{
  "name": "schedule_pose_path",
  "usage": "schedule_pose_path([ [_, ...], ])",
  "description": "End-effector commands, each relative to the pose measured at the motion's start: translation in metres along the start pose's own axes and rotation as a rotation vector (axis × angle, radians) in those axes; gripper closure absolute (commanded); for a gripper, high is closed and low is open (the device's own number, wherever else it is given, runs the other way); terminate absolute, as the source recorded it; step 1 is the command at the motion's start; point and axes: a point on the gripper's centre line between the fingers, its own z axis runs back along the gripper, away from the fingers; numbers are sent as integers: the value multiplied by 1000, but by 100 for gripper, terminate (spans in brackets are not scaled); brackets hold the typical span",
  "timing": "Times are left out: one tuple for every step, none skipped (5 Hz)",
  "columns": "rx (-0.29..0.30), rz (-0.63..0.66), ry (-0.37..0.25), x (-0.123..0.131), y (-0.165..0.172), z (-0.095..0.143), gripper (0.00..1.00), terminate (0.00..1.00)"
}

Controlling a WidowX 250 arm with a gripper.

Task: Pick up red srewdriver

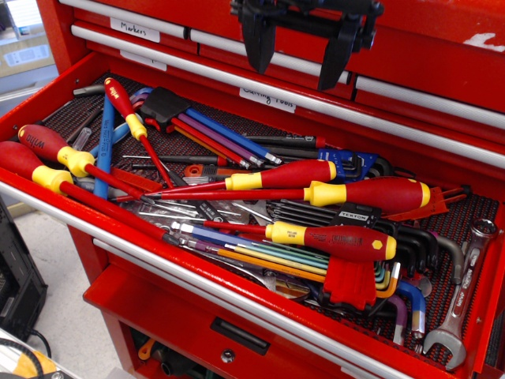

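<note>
Among drawer tools, red srewdriver (359, 194) points left.

Six red-handled screwdrivers (371, 194) lie in the drawer, with one combination wrench (461, 296) and one tool (298, 49) overhead.

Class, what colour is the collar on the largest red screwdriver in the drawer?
Yellow collar on the red screwdriver, clearest in observation.image.

A workshop: a red tool chest (442, 47) with labelled drawers, one open drawer (237, 296) crowded with hand tools.
</note>
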Motion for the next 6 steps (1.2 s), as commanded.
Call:
schedule_pose_path([
  [41, -483, -54, -4, -37, -17, 0, 0],
  [2, -722, -125, -5, -52, -36, 0, 0],
  [-61, -880, -209, -2, -60, -56, 0, 0],
  [-88, -913, -270, 9, -70, -66, 0, 0],
  [-90, -928, -279, 20, -83, -68, 0, 0],
  [-138, -937, -295, 29, -85, -77, 0, 0],
])
